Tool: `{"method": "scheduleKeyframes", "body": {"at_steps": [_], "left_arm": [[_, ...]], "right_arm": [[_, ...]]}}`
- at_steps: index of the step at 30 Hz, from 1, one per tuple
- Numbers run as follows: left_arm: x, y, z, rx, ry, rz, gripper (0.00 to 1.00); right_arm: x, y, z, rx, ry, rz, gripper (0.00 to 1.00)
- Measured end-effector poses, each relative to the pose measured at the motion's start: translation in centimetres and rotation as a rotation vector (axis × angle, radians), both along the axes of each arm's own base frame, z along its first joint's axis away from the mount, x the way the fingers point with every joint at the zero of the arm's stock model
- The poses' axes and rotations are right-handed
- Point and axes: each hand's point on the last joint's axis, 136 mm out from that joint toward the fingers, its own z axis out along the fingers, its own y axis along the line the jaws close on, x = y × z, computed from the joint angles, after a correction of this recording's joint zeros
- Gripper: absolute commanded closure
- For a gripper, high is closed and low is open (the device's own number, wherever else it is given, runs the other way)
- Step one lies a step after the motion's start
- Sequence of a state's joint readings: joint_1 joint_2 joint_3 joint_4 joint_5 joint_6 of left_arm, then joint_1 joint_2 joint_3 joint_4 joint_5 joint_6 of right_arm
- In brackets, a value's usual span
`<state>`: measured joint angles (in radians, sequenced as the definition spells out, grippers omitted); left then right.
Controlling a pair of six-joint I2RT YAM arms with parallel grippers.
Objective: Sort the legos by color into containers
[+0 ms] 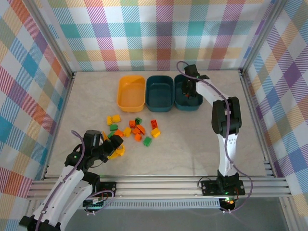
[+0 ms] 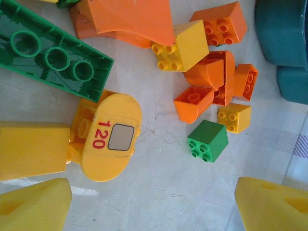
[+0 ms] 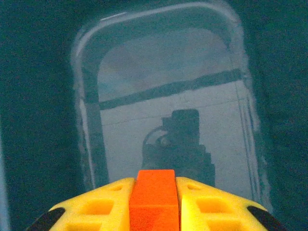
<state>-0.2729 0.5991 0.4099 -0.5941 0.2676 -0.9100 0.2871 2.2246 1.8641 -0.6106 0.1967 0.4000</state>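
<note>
My right gripper [image 1: 188,87] hangs over the right dark teal container [image 1: 190,108], shut on an orange-red lego [image 3: 154,204] between its yellow fingers [image 3: 96,209]. Below it lies the bare floor of that container [image 3: 48,96]. The loose legos [image 1: 137,129] lie in a cluster in the middle of the table. My left gripper [image 2: 153,204] is open just above the table at the cluster's near-left edge. A yellow rounded piece marked 120 [image 2: 111,137] lies ahead of it to the left and a small green lego [image 2: 208,140] to the right. The yellow-orange container [image 1: 131,91] and the middle teal container [image 1: 160,91] stand at the back.
A long green plate [image 2: 48,53] lies upside down beyond the yellow piece. Several orange and yellow bricks [image 2: 216,77] are bunched further on. Checked walls close in the table on three sides, and a metal rail [image 1: 159,185] runs along the near edge.
</note>
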Motion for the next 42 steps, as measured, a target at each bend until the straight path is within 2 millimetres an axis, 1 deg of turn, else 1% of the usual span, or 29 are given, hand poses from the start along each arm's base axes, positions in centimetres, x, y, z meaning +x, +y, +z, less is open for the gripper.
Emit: {"method": "scheduleKeyframes", "body": {"at_steps": [1,2,3,4,7,9,10,12,14,15,17,18,19,20,21,22,23,25,28,33,37,42], "left_arm": [[0.0,0.0,-0.1,0.003,0.001,-0.003,0.11],[0.1,0.0,-0.2,0.007,0.004,-0.005,0.12],[0.1,0.0,-0.2,0.010,0.006,-0.006,0.11],[0.2,0.0,-0.3,0.013,0.009,-0.008,0.11],[0.6,-0.1,0.0,0.021,0.017,-0.015,0.11],[1.1,-0.3,0.5,0.025,0.008,-0.025,0.11],[1.3,-0.4,0.7,0.027,0.005,-0.029,0.11],[1.5,-0.5,0.8,0.028,0.001,-0.035,0.10],[1.5,-0.6,0.8,0.028,0.002,-0.038,0.10],[1.6,-0.7,0.8,0.027,-0.002,-0.040,0.10],[1.6,-0.8,0.8,0.026,-0.002,-0.043,0.10],[1.6,-0.8,0.8,0.027,-0.003,-0.045,0.10],[1.5,-0.8,0.7,0.027,-0.001,-0.046,0.10],[1.4,-0.8,0.6,0.028,0.000,-0.047,0.10],[1.3,-0.8,0.4,0.028,0.002,-0.048,0.10],[1.2,-0.8,0.3,0.029,0.004,-0.048,0.10],[1.1,-0.8,0.1,0.028,0.005,-0.049,0.10],[0.9,-0.7,0.0,0.027,0.003,-0.048,0.10],[0.9,-0.8,0.1,0.024,-0.004,-0.049,0.10],[0.7,-0.9,0.5,0.017,-0.026,-0.058,0.10],[0.6,-0.8,1.0,0.012,-0.046,-0.052,0.10],[0.3,-0.7,1.0,0.008,-0.048,-0.042,0.10]], "right_arm": [[0.3,0.0,-0.3,-0.007,0.012,0.007,0.58],[0.5,0.1,-0.2,-0.012,0.020,0.017,0.50],[0.7,0.2,0.0,-0.014,0.022,0.024,0.46],[0.8,0.3,0.5,-0.017,0.020,0.033,0.44],[0.9,0.2,2.3,-0.016,-0.005,0.039,0.43],[-0.2,0.2,3.3,-0.015,-0.018,0.042,0.43],[-1.2,0.1,3.8,-0.018,-0.025,0.043,0.43],[-3.9,0.2,5.3,-0.024,-0.048,0.057,0.43],[-7.4,1.8,6.8,-0.032,-0.081,0.113,0.41],[-9.2,3.4,7.5,-0.034,-0.105,0.166,0.40],[-12.9,7.7,8.2,-0.031,-0.142,0.299,0.36],[-14.8,10.0,8.1,-0.030,-0.151,0.375,0.33],[-16.7,12.3,7.4,-0.029,-0.146,0.453,0.31],[-18.5,14.0,6.6,-0.029,-0.132,0.517,0.29],[-20.2,15.3,5.3,-0.040,-0.106,0.575,0.28],[-21.6,16.1,4.1,-0.052,-0.078,0.619,0.26],[-22.5,16.5,3.0,-0.066,-0.054,0.649,0.24],[-24.0,17.3,0.9,-0.095,-0.005,0.700,0.23],[-24.6,17.8,-1.2,-0.117,0.038,0.728,0.22],[-24.4,18.1,-3.7,-0.156,0.085,0.747,0.25],[-23.7,18.3,-3.6,-0.157,0.068,0.740,0.35],[-23.3,17.7,-4.5,-0.179,0.084,0.723,0.43]]}}
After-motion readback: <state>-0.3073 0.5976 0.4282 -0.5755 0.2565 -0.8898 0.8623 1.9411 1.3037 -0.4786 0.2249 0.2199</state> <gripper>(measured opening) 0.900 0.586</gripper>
